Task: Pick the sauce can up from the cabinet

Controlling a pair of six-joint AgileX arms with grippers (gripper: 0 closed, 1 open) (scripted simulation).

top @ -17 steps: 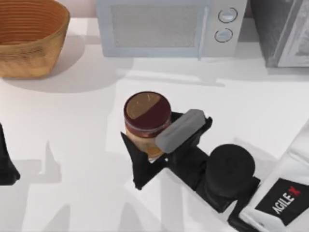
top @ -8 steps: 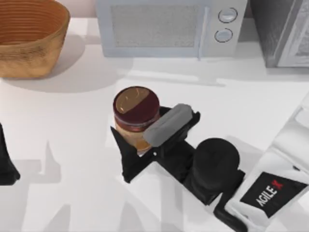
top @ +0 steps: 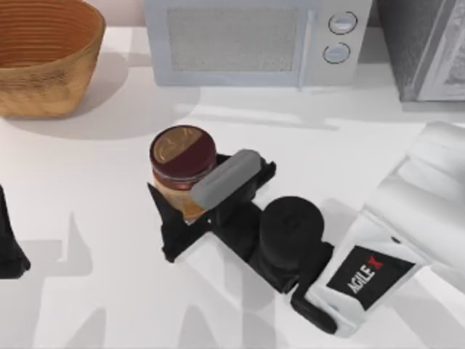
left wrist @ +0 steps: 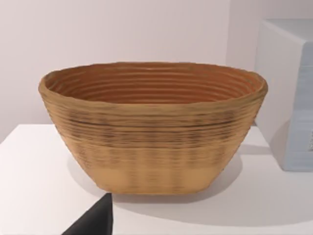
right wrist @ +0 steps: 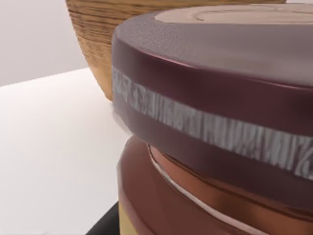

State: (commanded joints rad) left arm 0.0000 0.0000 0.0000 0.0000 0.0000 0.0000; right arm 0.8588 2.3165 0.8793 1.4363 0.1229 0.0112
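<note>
The right arm (top: 407,211) has a smooth, rounded white shell bearing a black rectangular plate with "AGILE" in white letters and a red X. It ends in a black cylindrical wrist (top: 290,231) and the black right gripper (top: 195,215), which has angular pointed fingers (top: 168,231) and a rounded grey block (top: 227,177) on top. A black angular piece of the left arm (top: 9,247) sits at the table's left edge.

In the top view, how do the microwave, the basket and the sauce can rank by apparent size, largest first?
1. Microwave, the largest, though cut off by the picture's top edge.
2. Basket, also cut off at the top left corner.
3. Sauce can, clearly the smallest, held in the right gripper and perhaps raised nearer the camera.
</note>
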